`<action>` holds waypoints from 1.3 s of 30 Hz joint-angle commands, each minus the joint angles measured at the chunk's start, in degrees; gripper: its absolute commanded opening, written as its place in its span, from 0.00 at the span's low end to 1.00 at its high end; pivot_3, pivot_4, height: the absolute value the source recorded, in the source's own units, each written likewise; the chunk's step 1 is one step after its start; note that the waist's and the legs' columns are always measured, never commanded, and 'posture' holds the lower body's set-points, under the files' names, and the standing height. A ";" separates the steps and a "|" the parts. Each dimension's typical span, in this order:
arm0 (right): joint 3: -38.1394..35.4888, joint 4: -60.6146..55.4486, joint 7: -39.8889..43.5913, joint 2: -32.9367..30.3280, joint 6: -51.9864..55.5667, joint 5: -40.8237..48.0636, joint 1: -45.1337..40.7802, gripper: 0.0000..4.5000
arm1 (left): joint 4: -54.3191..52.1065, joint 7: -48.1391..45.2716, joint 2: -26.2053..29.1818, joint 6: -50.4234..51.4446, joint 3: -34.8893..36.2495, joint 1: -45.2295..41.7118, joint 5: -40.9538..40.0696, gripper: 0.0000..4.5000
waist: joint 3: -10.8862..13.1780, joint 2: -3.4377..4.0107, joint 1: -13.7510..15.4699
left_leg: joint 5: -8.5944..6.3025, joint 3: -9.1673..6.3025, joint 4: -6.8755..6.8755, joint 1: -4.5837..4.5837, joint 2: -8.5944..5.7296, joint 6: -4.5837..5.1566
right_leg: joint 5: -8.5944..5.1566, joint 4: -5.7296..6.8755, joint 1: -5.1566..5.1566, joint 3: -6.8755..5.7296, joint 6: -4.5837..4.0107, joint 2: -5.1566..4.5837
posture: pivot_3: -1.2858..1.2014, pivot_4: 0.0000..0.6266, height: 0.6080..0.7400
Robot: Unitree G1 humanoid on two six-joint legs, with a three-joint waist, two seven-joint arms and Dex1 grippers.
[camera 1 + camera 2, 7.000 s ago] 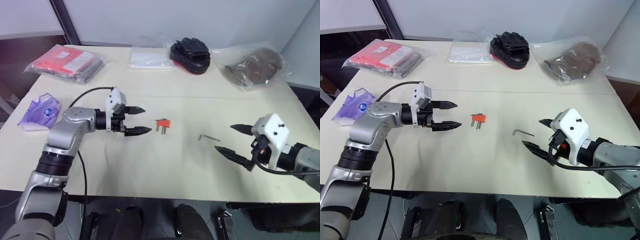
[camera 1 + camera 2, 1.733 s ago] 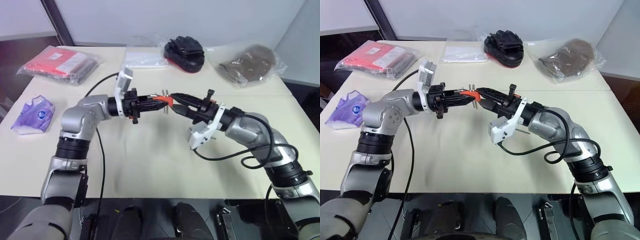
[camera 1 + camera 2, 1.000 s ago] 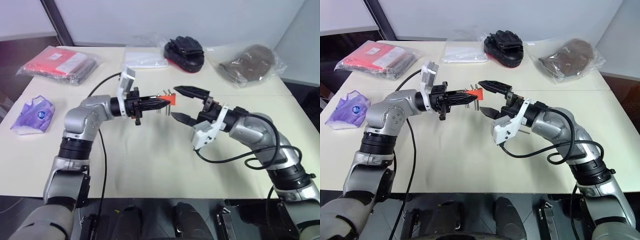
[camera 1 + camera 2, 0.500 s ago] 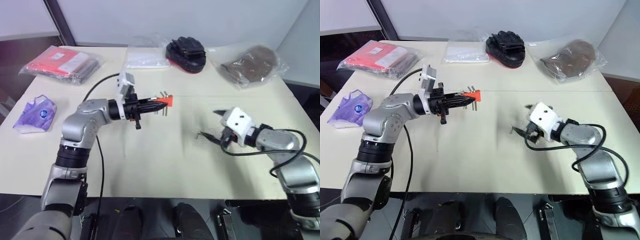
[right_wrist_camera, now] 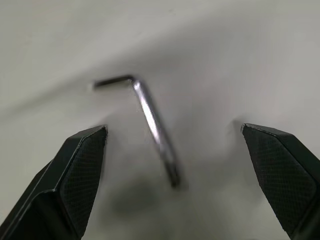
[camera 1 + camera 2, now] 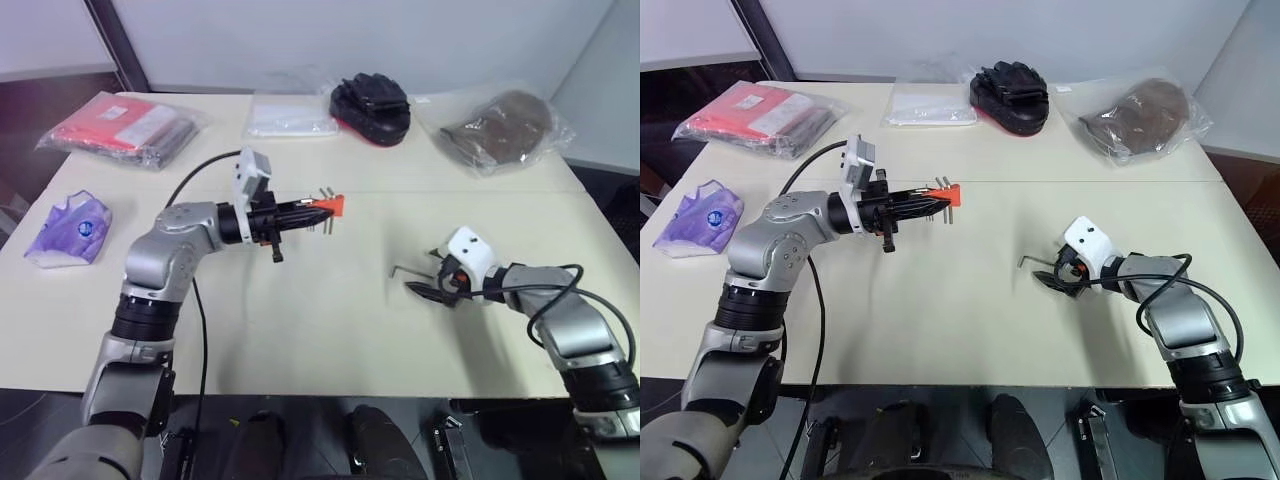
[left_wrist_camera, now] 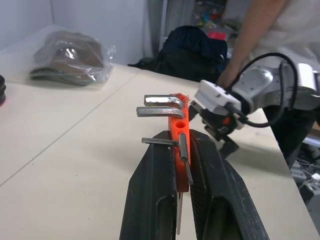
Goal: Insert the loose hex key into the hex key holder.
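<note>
Gripping the hex key holder (image 6: 334,204) at centre frame, raised clear of the bench (image 6: 300,320): left tool (image 6: 318,208), clenched on the orange-red block with short grey keys jutting out of it. Lying flat on the bench at right of centre: the loose hex key (image 6: 403,269), just beside the right tool (image 6: 428,283). Hovering low over that key with fingers (image 5: 80,165) spread wide to either side of it, touching nothing: right tool. Sitting along the upper edge of the frame: red packet (image 6: 125,125), clear bag (image 6: 290,115), black glove (image 6: 375,100), brown bagged item (image 6: 505,125). Resting at far left: purple pouch (image 6: 70,228). Standing beyond the bench in the left wrist view: a person (image 7: 270,30).
</note>
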 commanded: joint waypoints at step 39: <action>-16.39 -11.36 -33.83 36.03 -25.82 10.26 -16.20 0.01 | 4.38 1.66 -4.27 -3.85 -0.85 -5.82 1.28 0.00 | -0.01 0.01 -0.14 | 0.01 -0.02 -0.06 -0.03 0.03 -0.01 | 0.00 0.08 -0.10 -0.02 0.00 -0.01 | 0.52 0.24 1.00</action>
